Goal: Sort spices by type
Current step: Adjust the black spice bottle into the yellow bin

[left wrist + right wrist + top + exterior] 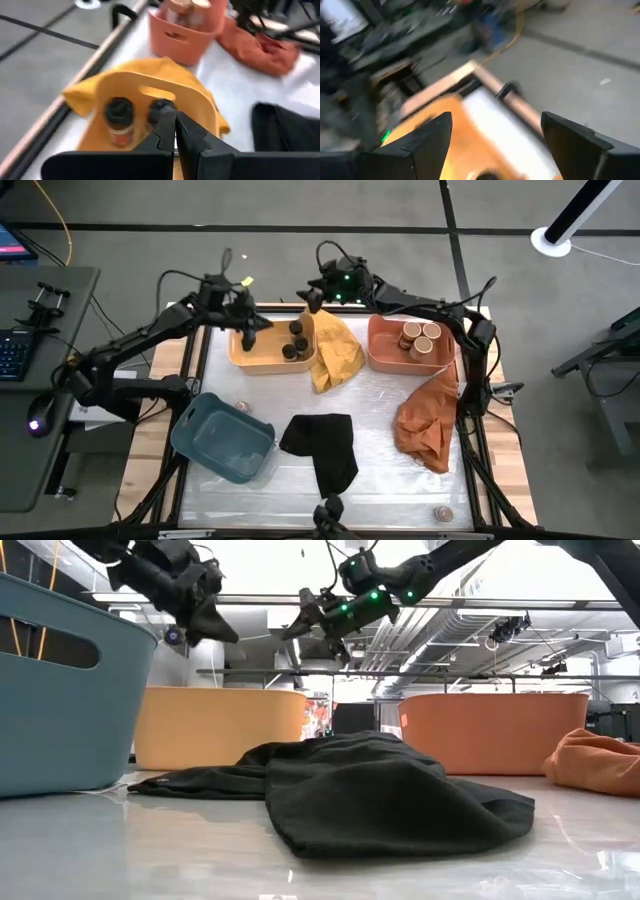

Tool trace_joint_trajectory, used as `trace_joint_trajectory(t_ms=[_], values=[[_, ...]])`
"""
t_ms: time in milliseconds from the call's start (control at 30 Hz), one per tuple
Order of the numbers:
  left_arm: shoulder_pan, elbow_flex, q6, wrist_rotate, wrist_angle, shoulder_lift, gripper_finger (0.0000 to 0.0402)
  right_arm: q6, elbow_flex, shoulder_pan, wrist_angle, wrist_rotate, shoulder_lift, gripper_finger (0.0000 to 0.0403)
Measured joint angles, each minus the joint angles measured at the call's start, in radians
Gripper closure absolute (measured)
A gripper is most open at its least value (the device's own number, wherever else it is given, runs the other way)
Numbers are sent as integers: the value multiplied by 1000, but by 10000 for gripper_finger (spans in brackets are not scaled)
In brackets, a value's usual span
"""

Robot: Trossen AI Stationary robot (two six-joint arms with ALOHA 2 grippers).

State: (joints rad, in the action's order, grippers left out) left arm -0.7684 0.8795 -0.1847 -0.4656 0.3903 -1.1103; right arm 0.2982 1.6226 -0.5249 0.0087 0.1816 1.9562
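Black-lid jars (pixel 296 340) in yellow tray (pixel 245 357), tan-lid jars (pixel 420 338) in coral tray (pixel 385 358). Two strays (pixel 241 407) (pixel 443 513) left on tabletop (pixel 380 460). Left end effector (pixel 250 335) closed, empty; right end effector (pixel 312 298) open, empty, far side.

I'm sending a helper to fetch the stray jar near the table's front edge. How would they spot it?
Start at the rumpled rust-orange cloth on the table's right side, then look toward the near edge. A small tan-lidded jar stands there alone by the front right corner, unlike the tan-lidded jars grouped in the coral plastic tray.
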Motion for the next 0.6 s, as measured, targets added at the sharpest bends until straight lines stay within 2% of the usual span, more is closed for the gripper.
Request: trace_joint_trajectory(t_ms=[100, 167, 233, 367, 400, 600], values=[[52, 0, -30, -23, -8, -39, 401, -15, -1, 1, -91, 68, -5, 112], [90, 0, -35, -28, -23, -69, 401, -29, -2, -2, -153, 67, -26, 140], [125, 0, -36, -31, -23, -105, 401, -70, -2, -10, -211, 40, -67, 193], [188, 3, -59, -30, -24, -187, 401, -175, -1, -38, -324, -6, -151, 360], [202, 10, -62, -30, -23, -210, 401, -199, -1, -45, -348, -8, -168, 379], [221, 95, -56, -9, -12, -317, 401, -223, 0, -89, -440, -32, -238, 398]])
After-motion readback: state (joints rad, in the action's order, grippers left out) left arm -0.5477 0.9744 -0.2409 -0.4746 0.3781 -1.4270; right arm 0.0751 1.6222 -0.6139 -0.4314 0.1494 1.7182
